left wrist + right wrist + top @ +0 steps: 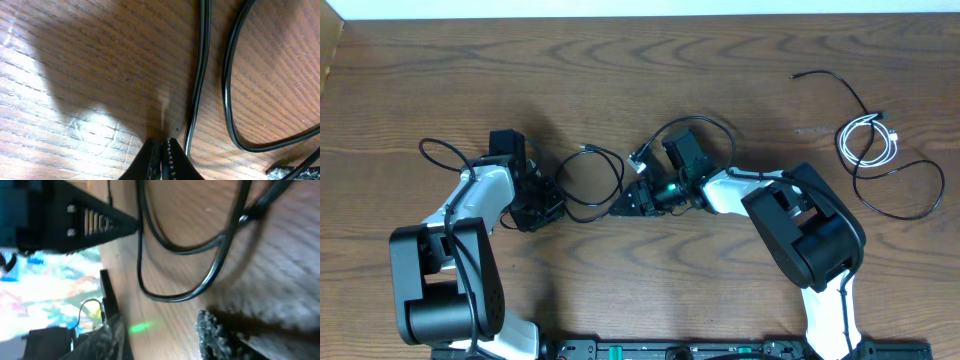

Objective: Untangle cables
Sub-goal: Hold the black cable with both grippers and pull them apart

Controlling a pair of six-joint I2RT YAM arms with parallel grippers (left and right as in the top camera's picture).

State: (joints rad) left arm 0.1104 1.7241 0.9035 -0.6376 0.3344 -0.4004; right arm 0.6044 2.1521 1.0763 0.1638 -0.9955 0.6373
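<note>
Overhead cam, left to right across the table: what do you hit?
left gripper → black cable loop → right gripper → right arm base → white looped cable

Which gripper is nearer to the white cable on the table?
Right. The right gripper is at mid-table, far from the white cable; the left gripper is even farther away.

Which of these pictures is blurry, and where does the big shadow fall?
Overhead view: sharp and evenly lit. Left wrist view: a broad dark shadow lies over the table, with a bright patch lower left. Right wrist view: blurriest; the black cable looks soft.
</note>
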